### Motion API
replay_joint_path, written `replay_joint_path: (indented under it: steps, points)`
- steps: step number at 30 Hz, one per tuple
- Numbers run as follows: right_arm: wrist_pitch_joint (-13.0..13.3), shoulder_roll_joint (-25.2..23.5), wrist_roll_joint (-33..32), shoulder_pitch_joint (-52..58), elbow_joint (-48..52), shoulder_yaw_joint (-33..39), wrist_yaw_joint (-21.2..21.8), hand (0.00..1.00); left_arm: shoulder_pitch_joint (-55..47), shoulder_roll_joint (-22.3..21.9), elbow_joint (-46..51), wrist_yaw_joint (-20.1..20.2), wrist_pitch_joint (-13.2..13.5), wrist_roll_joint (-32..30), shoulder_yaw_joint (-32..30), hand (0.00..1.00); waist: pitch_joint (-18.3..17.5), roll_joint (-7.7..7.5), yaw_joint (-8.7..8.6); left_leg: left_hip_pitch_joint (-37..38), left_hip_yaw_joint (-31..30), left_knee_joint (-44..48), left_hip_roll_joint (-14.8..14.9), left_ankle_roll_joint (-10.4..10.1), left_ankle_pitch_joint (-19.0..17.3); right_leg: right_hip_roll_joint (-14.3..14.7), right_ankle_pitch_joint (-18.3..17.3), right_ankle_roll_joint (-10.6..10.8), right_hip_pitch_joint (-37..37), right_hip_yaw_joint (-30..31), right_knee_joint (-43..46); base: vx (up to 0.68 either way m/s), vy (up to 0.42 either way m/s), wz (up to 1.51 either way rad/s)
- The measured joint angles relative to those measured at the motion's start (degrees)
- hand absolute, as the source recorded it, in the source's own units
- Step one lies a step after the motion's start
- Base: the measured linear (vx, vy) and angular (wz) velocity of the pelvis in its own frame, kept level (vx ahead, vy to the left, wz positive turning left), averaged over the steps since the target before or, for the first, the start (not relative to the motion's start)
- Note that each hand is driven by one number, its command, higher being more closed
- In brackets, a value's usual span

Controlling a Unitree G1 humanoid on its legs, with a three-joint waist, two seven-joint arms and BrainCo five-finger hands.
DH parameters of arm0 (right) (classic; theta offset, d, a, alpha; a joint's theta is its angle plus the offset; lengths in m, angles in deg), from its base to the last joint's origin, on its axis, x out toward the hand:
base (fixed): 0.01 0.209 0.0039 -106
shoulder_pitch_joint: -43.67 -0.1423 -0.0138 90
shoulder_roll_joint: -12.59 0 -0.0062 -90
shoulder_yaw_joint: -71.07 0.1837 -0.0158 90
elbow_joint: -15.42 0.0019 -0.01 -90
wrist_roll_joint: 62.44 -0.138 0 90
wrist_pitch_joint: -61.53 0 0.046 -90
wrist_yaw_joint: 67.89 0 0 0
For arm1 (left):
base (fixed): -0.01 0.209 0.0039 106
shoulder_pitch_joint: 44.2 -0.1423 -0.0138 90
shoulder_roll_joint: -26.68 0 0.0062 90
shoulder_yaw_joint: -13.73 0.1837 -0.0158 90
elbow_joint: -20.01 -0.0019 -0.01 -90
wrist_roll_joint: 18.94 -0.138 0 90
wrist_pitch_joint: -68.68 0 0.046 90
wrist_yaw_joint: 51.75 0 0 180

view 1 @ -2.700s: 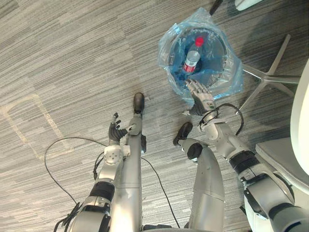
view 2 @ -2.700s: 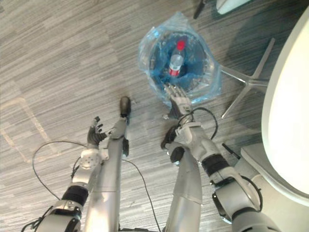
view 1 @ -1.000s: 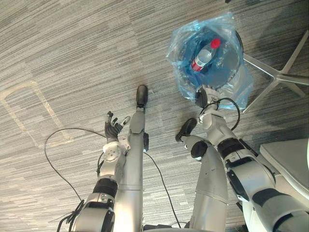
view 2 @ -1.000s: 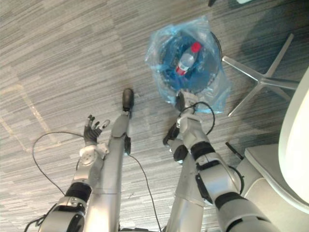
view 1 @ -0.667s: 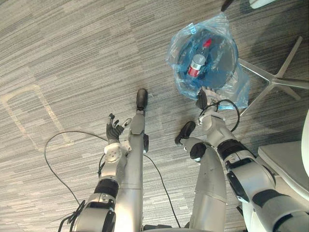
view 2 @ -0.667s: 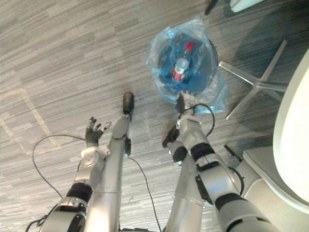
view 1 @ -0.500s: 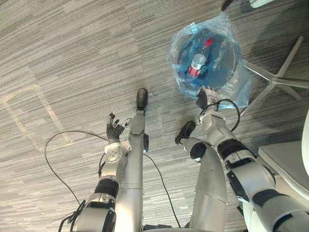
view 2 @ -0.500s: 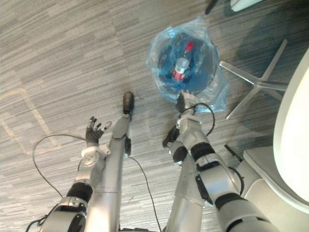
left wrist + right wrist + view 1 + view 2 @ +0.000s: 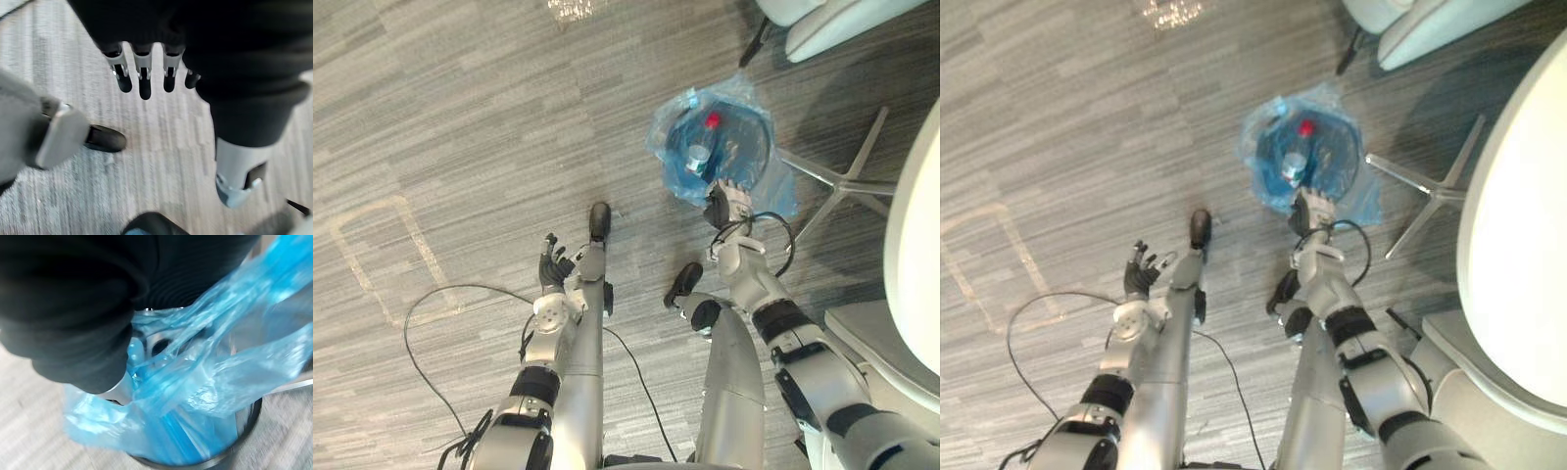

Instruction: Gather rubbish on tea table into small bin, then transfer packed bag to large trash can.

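Observation:
A small dark bin [image 9: 756,147] lined with a blue plastic bag [image 9: 677,176] stands on the floor ahead of me. Inside the bag lies a clear bottle [image 9: 697,157] with a red cap. My right hand [image 9: 724,203] is at the bag's near edge, fingers curled into the plastic. In the right wrist view the bag [image 9: 205,382] is bunched and pulled taut against the hand's dark cover, above the bin's rim [image 9: 230,461]. My left hand [image 9: 551,266] hangs open over the floor to the left, its straight fingers [image 9: 142,81] holding nothing.
A table's silver star base [image 9: 847,181] spreads just right of the bin. A pale chair seat [image 9: 822,24] is beyond it, and a white rounded surface [image 9: 1518,215] runs along the right. A taped outline [image 9: 382,255] marks the grey floor at left.
The whole view has shifted and drawn back, so the camera moved. The right hand, open at the bag's rim earlier, now stays curled on the bag's near edge. The left hand remains open.

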Motion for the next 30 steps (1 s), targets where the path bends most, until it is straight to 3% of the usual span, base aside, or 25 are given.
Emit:
replay_joint_path:
  steps: [7, 13, 19, 23, 30]
  points:
    - [0.13, -1.03, -1.35, 7.26, 7.93, 0.00, 0.48, 1.00, -3.88, 0.06, 0.09, 0.77, -1.05, -2.05, 1.43, 0.00, -0.05, -0.08, -0.77, 9.85, 1.12, -4.58, 0.19, -0.18, 1.03, 0.64, 0.96, 0.50, 9.46, -0.14, -4.54, 0.03, -0.003, -0.02]
    - [1.32, -2.85, -1.24, 13.42, 14.45, -0.32, 1.63, 1.00, -4.93, 0.08, -2.63, 1.67, -1.62, -5.35, 2.08, 0.00, -0.46, -0.56, -1.03, 20.27, 2.38, -7.79, 0.45, 0.35, -0.13, 1.37, 1.07, 0.98, 19.62, 0.01, -8.52, 0.04, -0.027, -0.05]
    - [2.60, -4.73, -1.29, 19.93, 14.45, -0.74, 4.01, 1.00, -9.02, 0.73, -6.44, 2.80, -2.67, -7.72, 6.76, 0.00, -5.32, -2.24, -1.56, 28.96, 2.78, -15.70, 0.30, -0.19, 1.83, 2.78, 2.18, 2.23, 26.90, 0.40, -14.75, 0.09, -0.031, -0.04]
    - [4.91, -4.48, -1.49, 22.03, 14.67, -0.70, 5.61, 1.00, -12.54, 2.33, -7.36, 3.99, -2.70, -8.81, 10.34, 0.00, -8.88, -2.35, -2.59, 36.14, 3.61, -20.77, 0.35, -0.22, 2.89, 4.34, 4.19, 3.13, 34.02, 0.99, -21.72, 0.14, -0.008, -0.15]
    - [8.28, -2.62, -3.76, 27.61, 20.18, -0.96, 9.25, 1.00, -16.59, 4.54, -3.74, 5.18, -2.59, -10.51, 11.46, 0.00, -13.57, -1.84, -3.99, 44.24, 5.04, -25.21, 0.45, -0.21, 2.90, 5.95, 6.94, 3.98, 42.71, 2.11, -29.62, 0.09, 0.004, -0.13]
